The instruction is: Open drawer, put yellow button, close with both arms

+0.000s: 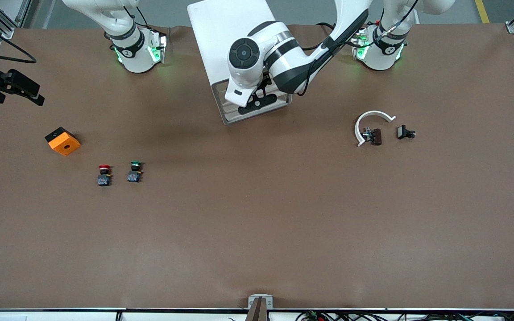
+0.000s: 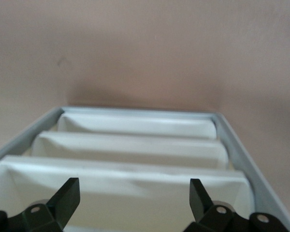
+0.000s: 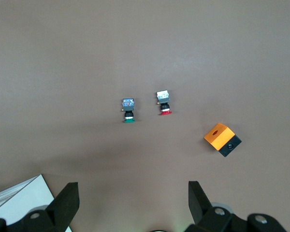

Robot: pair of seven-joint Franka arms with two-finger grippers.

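The white cabinet (image 1: 225, 35) stands between the two arm bases. My left arm reaches over its front, and my left gripper (image 1: 257, 102) hangs there. In the left wrist view the left gripper (image 2: 133, 186) is open and empty, its fingers (image 2: 67, 193) astride the front lip of the uppermost drawer (image 2: 130, 171); two like drawers step out below it. My right gripper (image 3: 133, 191) is open and empty, held high over the table toward the right arm's end; it shows at the left edge of the front view. The yellow button is out of view.
A red-capped button (image 1: 104, 174) and a green-capped button (image 1: 134, 171) stand side by side near an orange box (image 1: 63, 141). A white curved piece (image 1: 370, 121), a brown part (image 1: 375, 136) and a black clip (image 1: 405, 132) lie toward the left arm's end.
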